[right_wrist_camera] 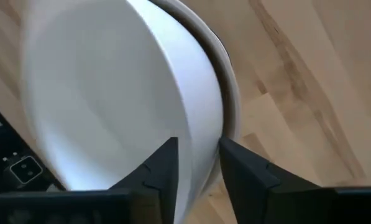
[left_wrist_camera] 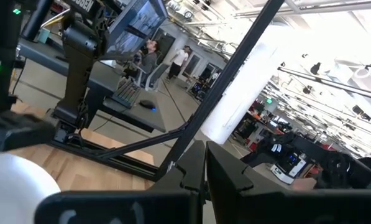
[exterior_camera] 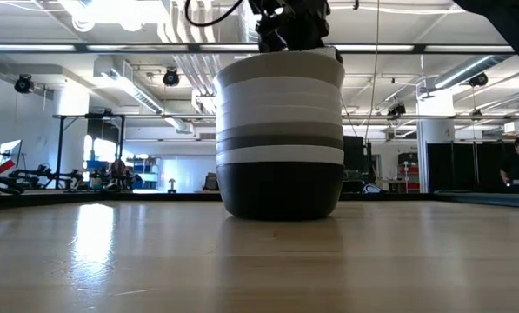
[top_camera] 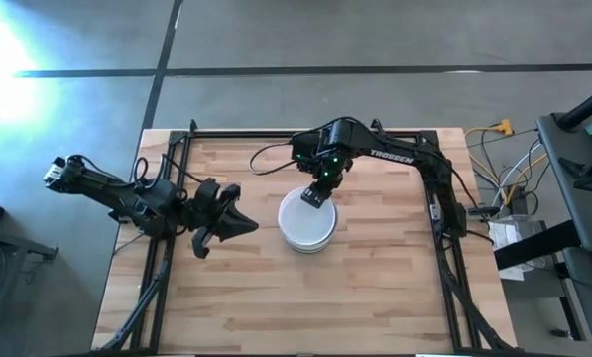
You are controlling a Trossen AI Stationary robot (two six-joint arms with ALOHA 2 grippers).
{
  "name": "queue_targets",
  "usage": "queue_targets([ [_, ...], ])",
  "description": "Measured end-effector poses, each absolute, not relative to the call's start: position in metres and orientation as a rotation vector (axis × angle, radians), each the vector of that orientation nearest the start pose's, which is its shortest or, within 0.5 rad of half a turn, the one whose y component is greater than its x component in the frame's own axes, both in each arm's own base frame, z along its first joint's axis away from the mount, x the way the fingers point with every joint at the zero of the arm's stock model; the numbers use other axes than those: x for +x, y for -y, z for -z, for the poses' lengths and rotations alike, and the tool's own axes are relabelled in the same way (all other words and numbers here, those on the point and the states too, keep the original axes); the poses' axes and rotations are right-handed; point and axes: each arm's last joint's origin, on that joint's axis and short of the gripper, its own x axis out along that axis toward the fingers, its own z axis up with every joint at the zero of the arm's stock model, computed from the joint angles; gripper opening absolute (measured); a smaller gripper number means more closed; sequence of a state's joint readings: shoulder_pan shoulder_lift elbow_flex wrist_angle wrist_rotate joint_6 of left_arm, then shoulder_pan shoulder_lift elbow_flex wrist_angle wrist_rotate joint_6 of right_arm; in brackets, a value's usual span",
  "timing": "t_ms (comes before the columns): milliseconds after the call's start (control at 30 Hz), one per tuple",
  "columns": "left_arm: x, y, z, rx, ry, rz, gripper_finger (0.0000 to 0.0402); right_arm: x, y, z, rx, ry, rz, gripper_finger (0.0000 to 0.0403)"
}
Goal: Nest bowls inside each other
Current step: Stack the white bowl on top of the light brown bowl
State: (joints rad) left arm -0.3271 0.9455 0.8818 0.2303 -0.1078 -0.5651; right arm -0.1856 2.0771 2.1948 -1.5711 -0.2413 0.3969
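Bowls (top_camera: 307, 223) in 1 stack mid-surface (top_camera: 375, 288). Right gripper (top_camera: 316, 195) jaws straddle top white bowl (right_wrist_camera: 110, 93) rim, barely parted. Left gripper (top_camera: 238, 224) beside stack, jaws shut, empty. No loose bowls seen; nesting near done, release left.

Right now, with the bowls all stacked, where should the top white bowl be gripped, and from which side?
Grip the top white bowl by its thin rim, coming straight down from above, one finger inside and one outside. Its wall sits sunk in the stack of bowls, so only the rim is exposed. The right gripper already straddles that rim this way; the left gripper waits beside the stack.
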Motion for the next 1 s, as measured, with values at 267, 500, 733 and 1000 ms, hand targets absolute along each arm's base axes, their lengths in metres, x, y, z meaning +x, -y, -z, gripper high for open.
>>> queue_targets([
  [267, 0.199, 0.064, -0.378, -0.597, 0.096, 0.259, 0.0, 0.375, 0.065, -0.351, 0.607, -1.359, 0.259, 0.0118],
  [500, 0.199, 0.064, -0.377, -0.597, 0.096, 0.258, 0.0, 0.375, 0.061, -0.363, 0.569, -1.269, 0.216, 0.0112],
  [733, 0.2, 0.064, -0.377, -0.594, 0.094, 0.258, 0.0, 0.386, 0.053, -0.355, 0.435, -1.255, 0.199, 0.0045],
  [1000, 0.2, 0.064, -0.376, -0.595, 0.092, 0.257, 0.0, 0.389, 0.067, -0.34, 0.405, -1.321, 0.257, 0.0009],
])
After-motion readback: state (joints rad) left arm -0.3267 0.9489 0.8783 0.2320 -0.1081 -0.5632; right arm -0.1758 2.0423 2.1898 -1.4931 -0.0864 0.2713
